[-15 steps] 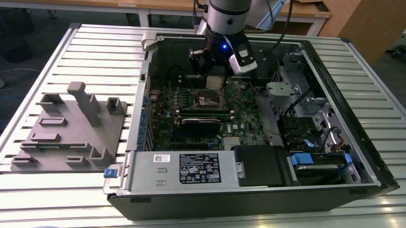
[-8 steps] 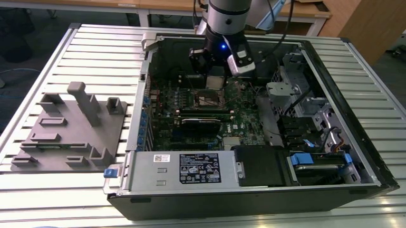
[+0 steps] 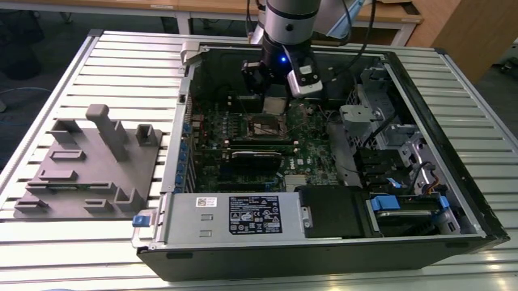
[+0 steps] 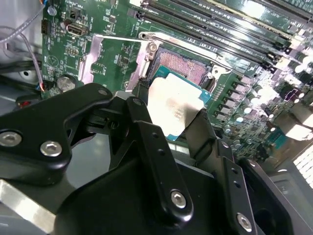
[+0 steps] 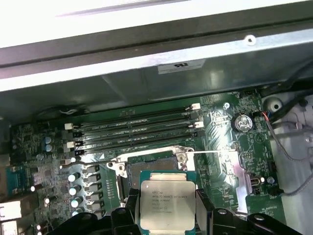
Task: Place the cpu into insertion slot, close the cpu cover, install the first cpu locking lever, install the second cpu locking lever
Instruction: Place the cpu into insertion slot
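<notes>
My gripper (image 3: 276, 97) hangs inside the open computer case and is shut on the cpu (image 3: 275, 105), a flat silver-tan square chip. In both wrist views the cpu (image 5: 166, 203) (image 4: 173, 106) sits between the black fingers (image 5: 128, 211) (image 4: 143, 125), level and a little above the board. The insertion slot (image 3: 265, 126) (image 5: 152, 165) (image 4: 185, 66) lies open just beyond the chip, dark inside its silvery frame. The cpu cover (image 4: 115, 61) (image 5: 224, 169) is swung open and lies back beside the slot. A thin wire lever (image 5: 89, 164) stands loose along the slot's edge.
Long black memory slots (image 5: 137, 129) run behind the slot. A black card (image 3: 257, 154) and the power supply (image 3: 251, 215) sit nearer the case front. A drive cage (image 3: 380, 121) fills the exterior view's right. A grey fixture (image 3: 89, 163) stands on the table at the left.
</notes>
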